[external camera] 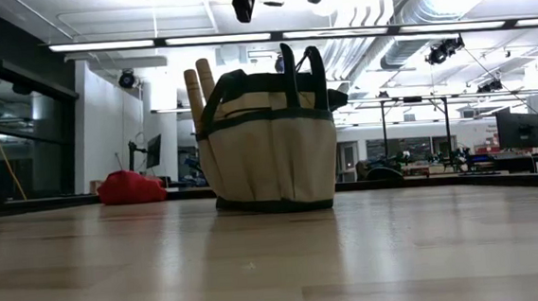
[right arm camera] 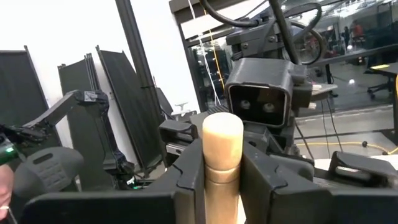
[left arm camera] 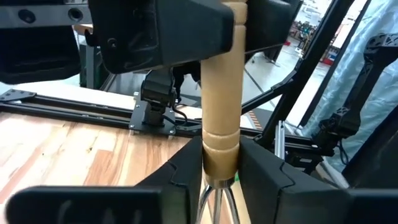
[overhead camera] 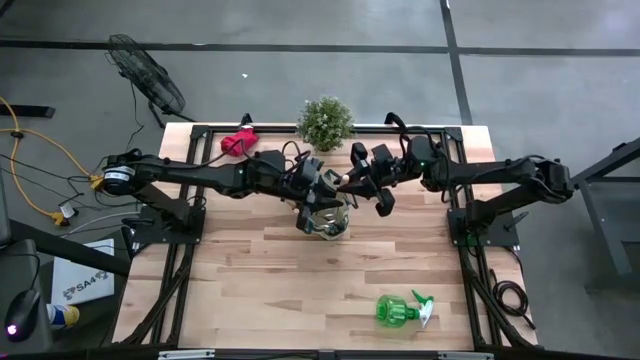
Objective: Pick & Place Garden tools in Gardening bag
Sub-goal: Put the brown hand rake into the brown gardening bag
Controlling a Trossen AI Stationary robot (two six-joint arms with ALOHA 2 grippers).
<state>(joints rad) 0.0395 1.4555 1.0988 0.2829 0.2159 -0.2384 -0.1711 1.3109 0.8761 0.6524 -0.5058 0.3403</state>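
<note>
Above the gardening bag (overhead camera: 326,218), both end effectors pinched one hand fork's wooden handle (left arm camera: 222,93): the left end effector (left arm camera: 221,171) low down, the right end effector (right arm camera: 222,168) near its tip.

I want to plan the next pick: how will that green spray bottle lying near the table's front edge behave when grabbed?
The green spray bottle lies on its side on the table, so its rounded body may roll if nudged. Its see-through plastic looks smooth, probably slippery and light. The white trigger sticks out and might stop a roll.
</note>
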